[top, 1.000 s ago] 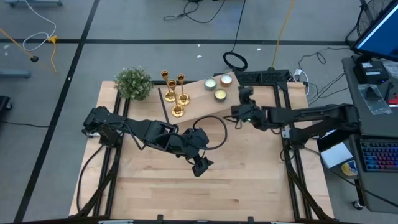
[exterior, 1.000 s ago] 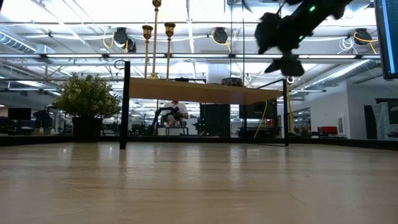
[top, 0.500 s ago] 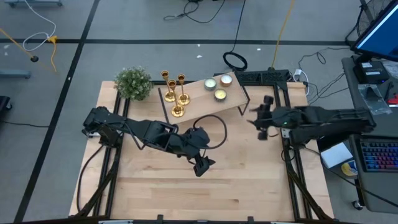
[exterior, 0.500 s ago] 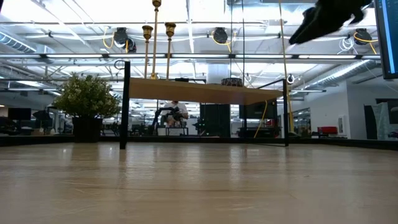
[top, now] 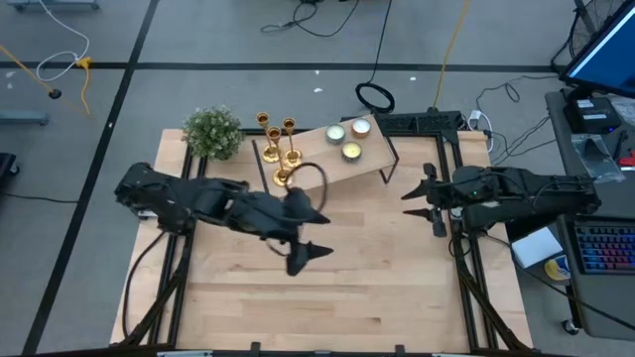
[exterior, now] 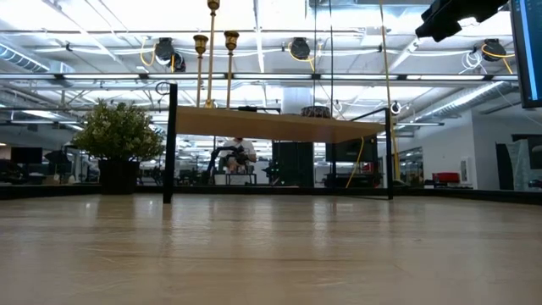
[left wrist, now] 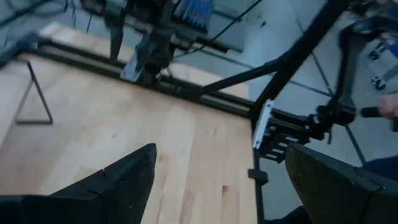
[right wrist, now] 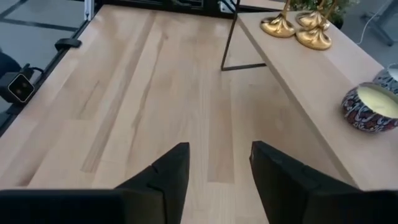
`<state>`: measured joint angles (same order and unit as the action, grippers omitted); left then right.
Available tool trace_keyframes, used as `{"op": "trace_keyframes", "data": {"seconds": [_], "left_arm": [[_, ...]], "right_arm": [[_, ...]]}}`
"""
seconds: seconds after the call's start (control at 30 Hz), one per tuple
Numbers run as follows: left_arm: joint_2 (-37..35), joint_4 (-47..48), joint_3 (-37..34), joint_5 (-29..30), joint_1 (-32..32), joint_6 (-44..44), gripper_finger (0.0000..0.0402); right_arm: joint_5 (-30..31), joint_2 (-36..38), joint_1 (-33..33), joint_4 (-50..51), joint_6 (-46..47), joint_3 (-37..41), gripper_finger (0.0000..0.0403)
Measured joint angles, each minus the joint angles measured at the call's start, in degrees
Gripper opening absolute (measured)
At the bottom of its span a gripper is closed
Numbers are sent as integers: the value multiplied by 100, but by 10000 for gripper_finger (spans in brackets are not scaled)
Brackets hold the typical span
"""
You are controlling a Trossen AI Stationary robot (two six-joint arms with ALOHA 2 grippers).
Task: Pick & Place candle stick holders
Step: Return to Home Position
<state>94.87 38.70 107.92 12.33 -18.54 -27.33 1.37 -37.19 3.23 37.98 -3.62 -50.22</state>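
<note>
Three gold candle stick holders (top: 281,149) stand upright on their round bases at the left end of a raised wooden shelf (top: 365,166). They also show in the low view (exterior: 212,52), and their bases show in the right wrist view (right wrist: 297,30). My left gripper (top: 304,253) is open and empty above the table's middle, on the near side of the shelf; the left wrist view shows its fingers wide apart (left wrist: 217,186). My right gripper (top: 419,195) is open and empty to the right of the shelf, and its wrist view (right wrist: 217,177) looks toward the shelf.
Three low round candles (top: 349,137) sit on the shelf's right half; two show in the right wrist view (right wrist: 373,106). A small green plant (top: 213,131) stands at the far left. The shelf's thin black legs (right wrist: 231,37) stand on the table. Bare wood lies along the near half.
My right gripper has drawn back from the shelf toward the table's near edge and a little toward the right edge, turning as it went. My left gripper has shifted a little toward the table's left and far edges, and its arm has swung toward the left.
</note>
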Motion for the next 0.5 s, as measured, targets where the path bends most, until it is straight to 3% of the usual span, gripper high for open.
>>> {"op": "trace_keyframes", "data": {"seconds": [0.33,0.5], "left_arm": [[-669,398,2,266,-343,861,351],[-833,683,2,562,-403,877,351]], "right_arm": [[-18,2,17,125,408,0,153],[-18,2,17,228,255,0,108]]}}
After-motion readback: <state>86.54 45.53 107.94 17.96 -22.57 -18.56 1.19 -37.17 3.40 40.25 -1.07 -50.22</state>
